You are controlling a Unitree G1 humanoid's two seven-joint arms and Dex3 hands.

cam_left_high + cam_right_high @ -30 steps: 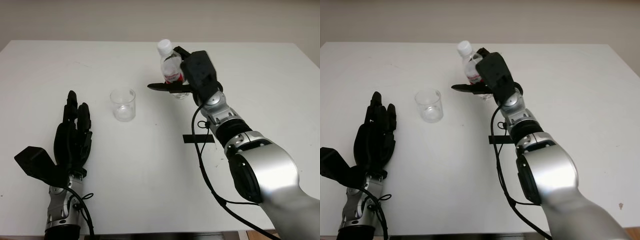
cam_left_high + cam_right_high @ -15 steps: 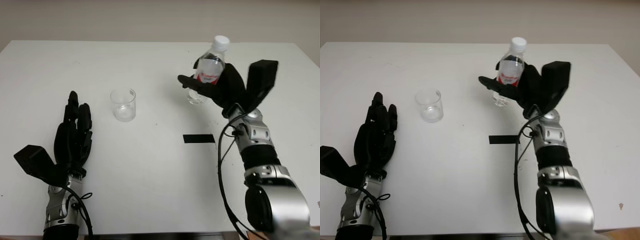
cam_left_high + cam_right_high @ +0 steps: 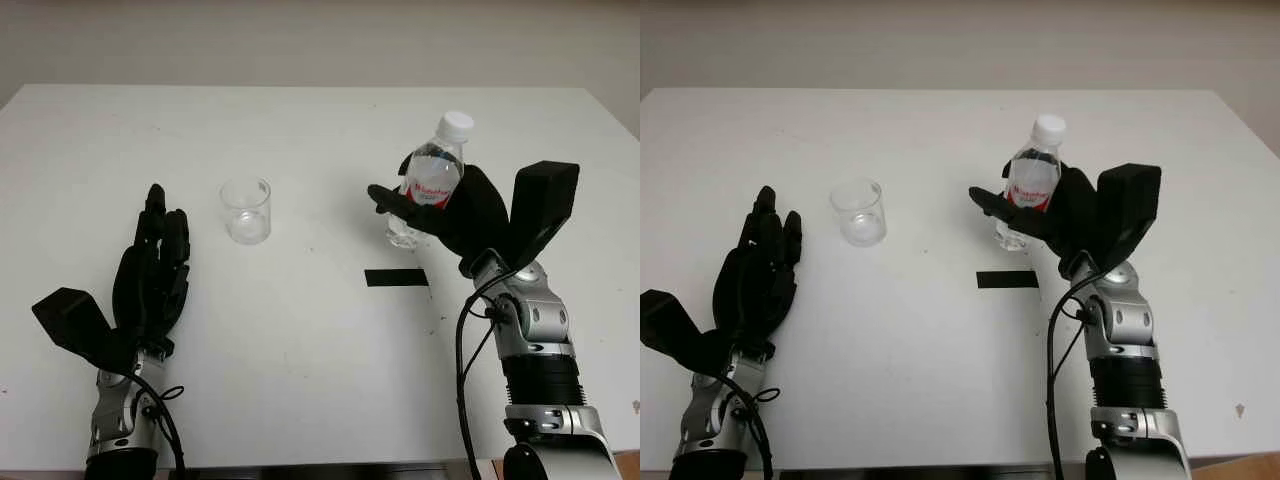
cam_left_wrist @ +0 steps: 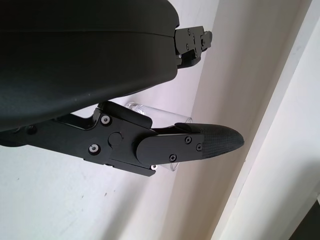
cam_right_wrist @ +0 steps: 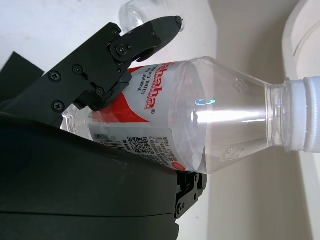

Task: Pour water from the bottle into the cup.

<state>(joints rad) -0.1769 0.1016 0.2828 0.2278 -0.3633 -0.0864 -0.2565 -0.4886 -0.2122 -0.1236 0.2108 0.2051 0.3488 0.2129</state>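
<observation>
A clear plastic water bottle [image 3: 430, 177] with a red label and a white cap stands upright in my right hand [image 3: 445, 208], whose fingers are shut on its body; its base is at or just above the white table [image 3: 300, 330]. The bottle [image 5: 200, 120] also fills the right wrist view, capped. A clear empty cup [image 3: 246, 209] stands on the table to the left of the bottle, about a hand's width away from it. My left hand [image 3: 150, 285] is open at the front left of the table, below and left of the cup [image 4: 160, 120].
A short strip of black tape [image 3: 396, 277] lies on the table just in front of the bottle. The table's far edge meets a pale wall.
My right hand has pulled the bottle back from the far middle toward the front right and stood it upright. The left hand has barely moved.
</observation>
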